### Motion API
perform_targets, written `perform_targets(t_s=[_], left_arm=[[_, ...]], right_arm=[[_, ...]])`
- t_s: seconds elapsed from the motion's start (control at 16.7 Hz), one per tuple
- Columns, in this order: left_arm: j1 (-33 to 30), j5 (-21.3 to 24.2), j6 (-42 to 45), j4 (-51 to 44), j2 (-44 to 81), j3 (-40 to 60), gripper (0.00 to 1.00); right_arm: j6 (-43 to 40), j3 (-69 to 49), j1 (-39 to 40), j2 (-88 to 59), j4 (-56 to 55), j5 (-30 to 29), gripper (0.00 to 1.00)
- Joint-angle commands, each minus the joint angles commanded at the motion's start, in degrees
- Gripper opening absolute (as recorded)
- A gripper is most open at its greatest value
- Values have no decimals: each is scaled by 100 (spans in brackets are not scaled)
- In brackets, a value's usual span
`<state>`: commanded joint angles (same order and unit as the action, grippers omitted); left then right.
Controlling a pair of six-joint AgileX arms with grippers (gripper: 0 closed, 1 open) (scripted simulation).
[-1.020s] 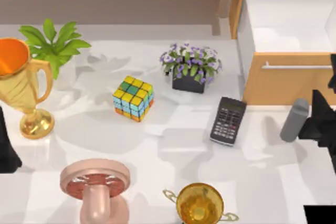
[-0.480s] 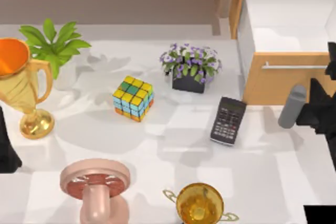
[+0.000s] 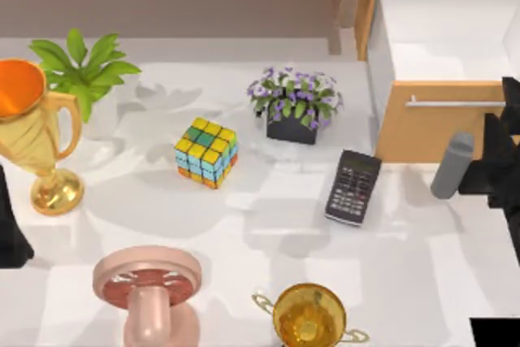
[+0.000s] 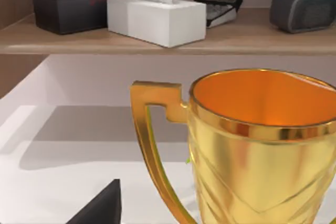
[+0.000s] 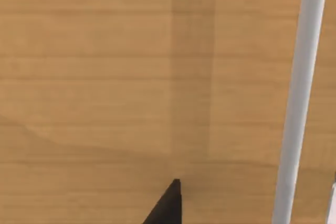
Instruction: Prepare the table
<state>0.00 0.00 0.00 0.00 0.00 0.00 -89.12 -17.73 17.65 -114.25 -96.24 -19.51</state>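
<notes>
The white table carries many items. At its right edge my right arm has a grey cylindrical part, which hangs tilted just in front of the tan drawer unit. The right wrist view looks straight at the drawer front and its silver bar handle, with one black fingertip low in the picture. My left arm is parked at the left edge, beside a tall gold trophy.
On the table stand a colourful cube, a black calculator, a purple flower pot, a green plant, a pink stand and a small gold cup. The drawer stands open. A shelf holds tissue boxes.
My right gripper moved up toward the drawer front, mostly in the first half second. The left arm and table items stayed put.
</notes>
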Motion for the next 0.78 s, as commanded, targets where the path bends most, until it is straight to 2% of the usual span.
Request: perform_targets(t_s=[0.36,0.78], left_arm=[[0,0,0,0,0,0,100],[0,0,0,0,0,0,100]], right_arm=[[0,0,0,0,0,0,2],[0,0,0,0,0,0,0]])
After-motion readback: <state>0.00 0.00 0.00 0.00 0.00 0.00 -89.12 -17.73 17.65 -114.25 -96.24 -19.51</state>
